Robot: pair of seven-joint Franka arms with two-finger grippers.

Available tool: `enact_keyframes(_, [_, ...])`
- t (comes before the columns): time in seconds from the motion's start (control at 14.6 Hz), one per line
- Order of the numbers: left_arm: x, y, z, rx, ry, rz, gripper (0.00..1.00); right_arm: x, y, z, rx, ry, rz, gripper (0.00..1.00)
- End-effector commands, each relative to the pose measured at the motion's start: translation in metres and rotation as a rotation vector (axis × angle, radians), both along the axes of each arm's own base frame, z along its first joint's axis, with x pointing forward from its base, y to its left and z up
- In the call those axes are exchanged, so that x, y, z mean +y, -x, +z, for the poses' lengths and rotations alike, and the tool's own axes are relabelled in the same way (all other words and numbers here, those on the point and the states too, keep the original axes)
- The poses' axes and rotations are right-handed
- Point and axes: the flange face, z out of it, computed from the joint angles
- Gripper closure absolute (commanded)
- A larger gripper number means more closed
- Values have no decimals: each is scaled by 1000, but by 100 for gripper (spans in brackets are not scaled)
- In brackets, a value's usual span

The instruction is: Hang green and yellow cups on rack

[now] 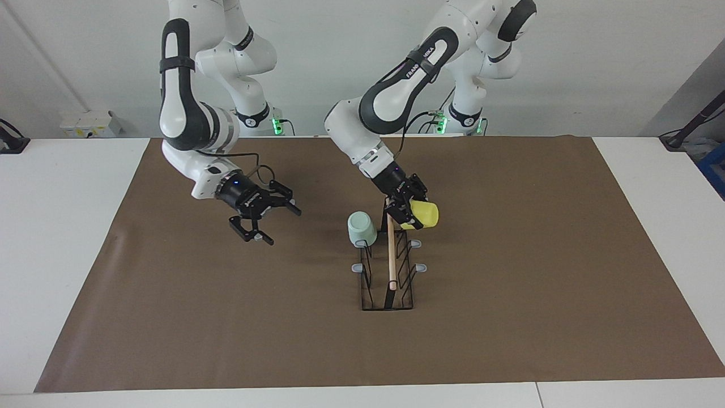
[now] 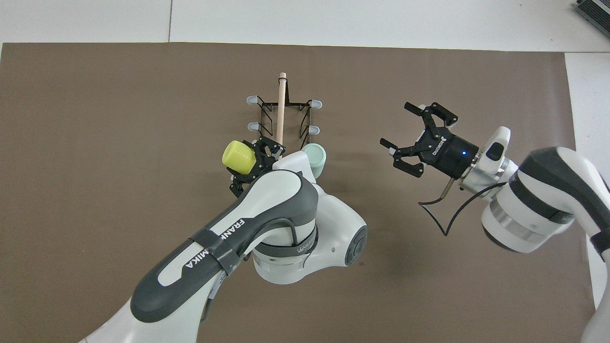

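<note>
The black wire rack point(image 1: 387, 294) with a wooden rod point(image 1: 391, 255) on top stands mid-table; it also shows in the overhead view point(image 2: 267, 112). The mint green cup point(image 1: 361, 228) hangs upside down on the prong nearest the robots on the right arm's side, as the overhead view point(image 2: 315, 159) also shows. My left gripper point(image 1: 410, 214) is shut on the yellow cup point(image 1: 426, 214), held tilted on its side over the nearest prong on the left arm's side; both show in the overhead view, the gripper point(image 2: 252, 164) and the cup point(image 2: 237, 157). My right gripper point(image 1: 283, 228) is open and empty, moving over the mat beside the rack, as seen from overhead point(image 2: 396, 124).
A brown mat point(image 1: 170, 317) covers most of the white table point(image 1: 62, 226). Several grey-tipped prongs point(image 1: 421, 267) on the rack carry nothing. The left arm's elbow point(image 2: 286, 214) hides the mat near the rack from above.
</note>
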Motion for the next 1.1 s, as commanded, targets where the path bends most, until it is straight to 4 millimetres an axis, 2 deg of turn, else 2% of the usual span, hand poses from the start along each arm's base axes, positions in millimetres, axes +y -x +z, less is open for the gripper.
enact_keyframes(0.0, [-6, 0, 3, -23, -13, 14, 19, -31, -12, 12, 56, 40, 44, 0])
enact_keyframes(0.07, [-6, -1, 4, -25, -14, 12, 6, -41, -15, 20, 78, 72, 52, 0])
enact_keyframes(0.14, [-6, -1, 6, -29, -13, 16, 0, -52, -20, 31, 111, 107, 55, 0])
enact_keyframes(0.34, [-11, 2, 9, -25, -5, 11, 0, -73, -30, 73, 230, 201, 40, 0])
enact_keyframes(0.55, [-11, -2, 16, -30, 0, 17, 0, -80, -34, 103, 356, 278, -26, 0])
enact_keyframes(0.75, [-13, 1, 35, -2, -14, -29, 0, -84, -38, 132, 481, 401, -159, 0])
enact_keyframes(0.89, [-4, 0, 50, 64, -24, -41, 0, -82, -42, 151, 580, 479, -284, 0])
enact_keyframes(1.03, [8, -1, 67, 176, -28, -69, 0, -76, -43, 153, 686, 498, -415, 0])
